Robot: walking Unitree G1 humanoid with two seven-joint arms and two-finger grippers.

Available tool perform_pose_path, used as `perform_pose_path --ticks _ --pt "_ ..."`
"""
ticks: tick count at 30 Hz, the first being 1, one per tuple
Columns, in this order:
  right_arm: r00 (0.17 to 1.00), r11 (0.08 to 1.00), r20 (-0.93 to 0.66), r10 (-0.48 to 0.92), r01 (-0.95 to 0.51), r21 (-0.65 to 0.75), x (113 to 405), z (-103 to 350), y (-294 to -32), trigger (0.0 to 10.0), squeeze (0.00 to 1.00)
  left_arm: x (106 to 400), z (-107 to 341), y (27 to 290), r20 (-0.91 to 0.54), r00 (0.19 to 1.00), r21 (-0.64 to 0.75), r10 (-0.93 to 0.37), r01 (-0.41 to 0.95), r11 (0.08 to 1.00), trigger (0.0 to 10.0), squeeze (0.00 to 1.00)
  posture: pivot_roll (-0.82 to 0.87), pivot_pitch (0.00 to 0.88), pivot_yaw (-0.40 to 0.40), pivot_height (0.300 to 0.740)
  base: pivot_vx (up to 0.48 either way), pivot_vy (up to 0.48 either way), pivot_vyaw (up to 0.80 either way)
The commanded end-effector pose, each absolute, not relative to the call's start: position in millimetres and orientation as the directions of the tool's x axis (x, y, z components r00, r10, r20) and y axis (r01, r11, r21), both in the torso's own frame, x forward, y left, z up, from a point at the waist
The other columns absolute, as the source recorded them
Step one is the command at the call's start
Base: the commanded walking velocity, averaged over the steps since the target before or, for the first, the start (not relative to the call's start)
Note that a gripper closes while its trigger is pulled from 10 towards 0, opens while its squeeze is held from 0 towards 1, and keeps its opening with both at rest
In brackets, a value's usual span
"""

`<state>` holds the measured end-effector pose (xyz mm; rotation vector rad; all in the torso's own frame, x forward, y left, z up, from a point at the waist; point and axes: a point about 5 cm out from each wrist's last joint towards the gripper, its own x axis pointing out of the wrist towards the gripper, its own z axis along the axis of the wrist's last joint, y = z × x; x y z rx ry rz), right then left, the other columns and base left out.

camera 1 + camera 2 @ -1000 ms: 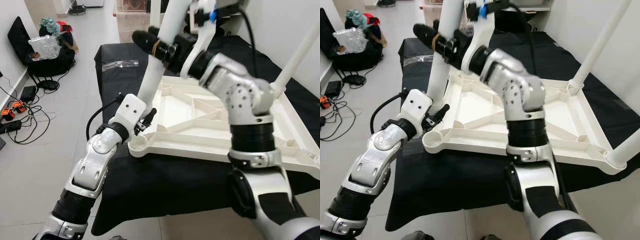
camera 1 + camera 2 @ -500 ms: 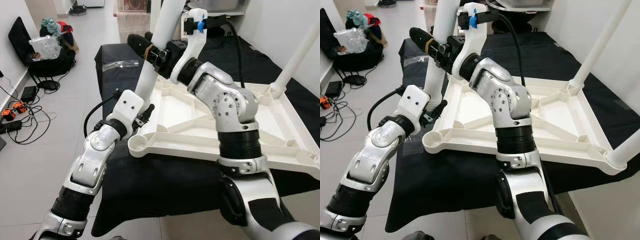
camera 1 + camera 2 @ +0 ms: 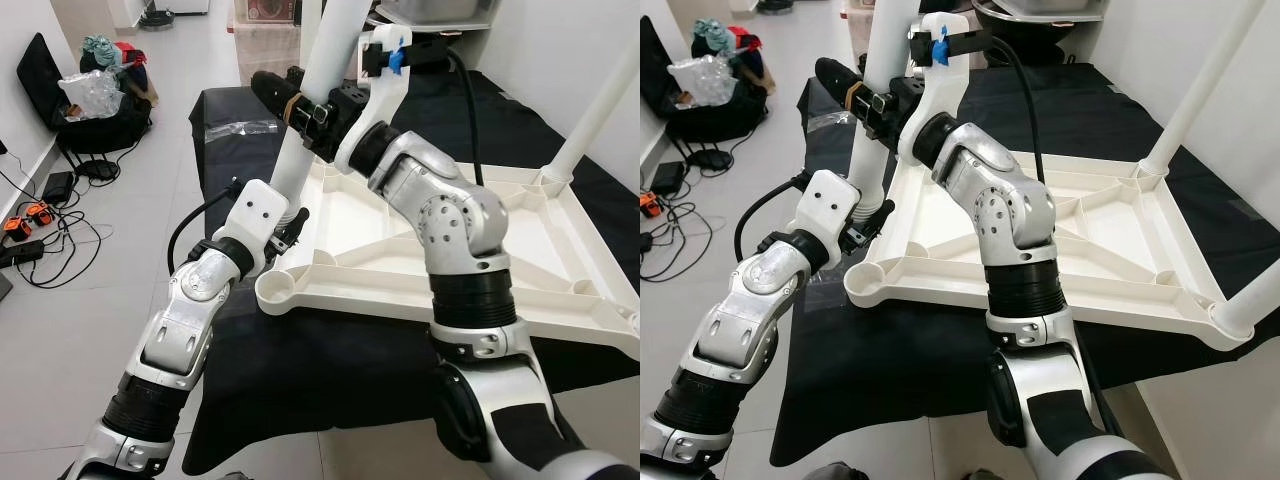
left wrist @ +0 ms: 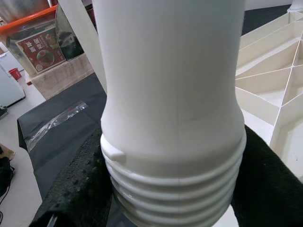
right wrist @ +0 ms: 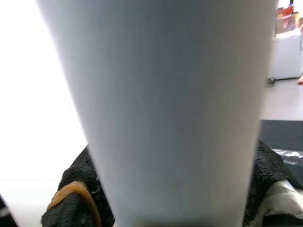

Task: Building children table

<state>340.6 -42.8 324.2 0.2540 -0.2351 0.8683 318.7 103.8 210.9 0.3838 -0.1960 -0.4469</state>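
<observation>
- A white table leg (image 3: 305, 130) is standing tilted in the upper middle of the frame, its threaded lower end (image 4: 175, 189) sitting at the near left corner region of the upturned white tabletop (image 3: 560, 270).
- The tabletop is lying underside up, its ribs showing, on a table draped in black cloth (image 3: 330, 370) across the middle of the frame.
- A round empty socket (image 3: 277, 292) is showing at the tabletop's front left corner, just below the held leg.
- Two more white legs are already standing in the tabletop: one (image 3: 590, 120) at the upper right of the frame, another (image 3: 1252, 300) at the lower right.
- The left gripper (image 3: 283, 232) is clamping the leg low down, right above the thread; its black fingers (image 4: 78, 189) are pressing both sides of the leg.
- The right gripper (image 3: 290, 95) is gripping the same leg higher up, at the upper middle of the frame, with its fingers (image 5: 75, 208) closed around the shaft.
- A clear plastic bag (image 3: 240, 128) is lying on the black cloth behind the leg, at the upper left.
- Bags (image 3: 95, 90) and cables (image 3: 45, 225) are lying on the tiled floor (image 3: 60, 340) at the far left of the frame.
</observation>
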Motion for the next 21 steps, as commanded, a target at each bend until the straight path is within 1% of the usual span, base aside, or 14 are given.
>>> perform_pose_path --ticks 1,4,21 --pt "0.612 0.616 0.296 0.733 -0.782 0.093 338.3 322.8 -37.0 10.0 0.00 316.6 217.1 93.3 0.119 0.852 0.437 -0.509 0.416 0.798 10.0 0.00 0.01 0.047 -0.011 0.740 0.000 0.000 0.00" --pt "0.613 0.621 0.289 0.735 -0.780 0.073 338.3 321.2 -36.0 10.0 0.00 316.1 216.6 91.4 0.118 0.849 0.436 -0.515 0.421 0.795 10.0 0.00 0.01 0.049 -0.013 0.740 0.000 0.000 0.00" --pt "0.594 0.601 0.282 0.754 -0.796 0.069 335.6 318.0 -28.5 10.0 0.00 312.8 213.8 87.3 0.115 0.838 0.443 -0.533 0.437 0.783 10.0 0.00 0.01 0.033 -0.011 0.740 0.000 0.000 0.00"
